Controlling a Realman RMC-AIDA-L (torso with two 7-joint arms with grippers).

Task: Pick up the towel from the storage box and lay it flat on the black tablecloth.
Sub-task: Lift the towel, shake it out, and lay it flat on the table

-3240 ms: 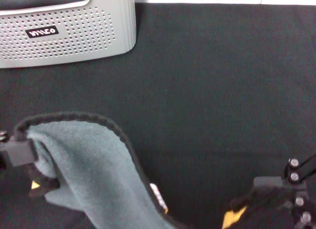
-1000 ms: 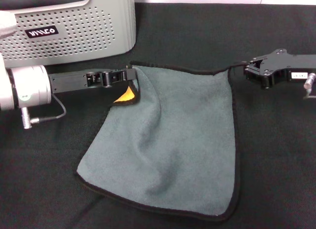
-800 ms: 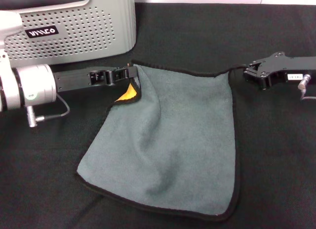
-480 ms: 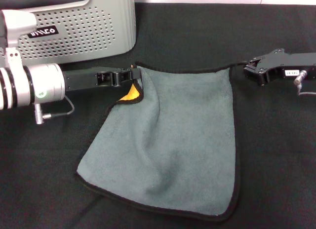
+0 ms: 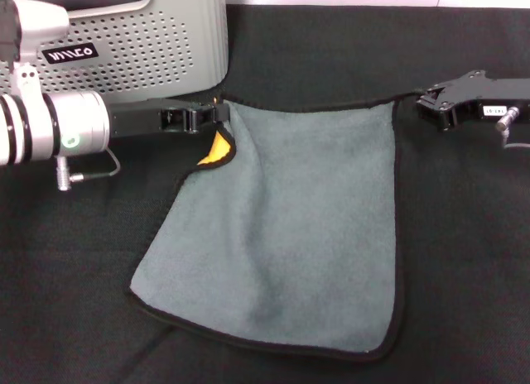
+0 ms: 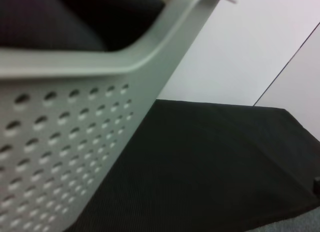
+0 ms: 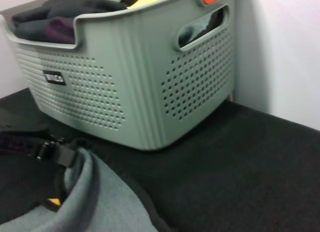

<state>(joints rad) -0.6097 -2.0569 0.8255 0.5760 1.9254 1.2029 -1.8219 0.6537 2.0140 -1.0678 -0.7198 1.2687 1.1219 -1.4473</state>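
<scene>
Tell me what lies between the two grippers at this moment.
In the head view, the towel's far edge spans between the left gripper and the right gripper, grey-teal side up on the black tablecloth. Nothing else sits between the grippers.

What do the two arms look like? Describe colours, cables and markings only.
Left arm: silver cylindrical wrist with black rings, a green dot and a grey cable, ending in a slim black left pincer. Right arm: black angular right pincer with a small white label and a silver plug.
</scene>
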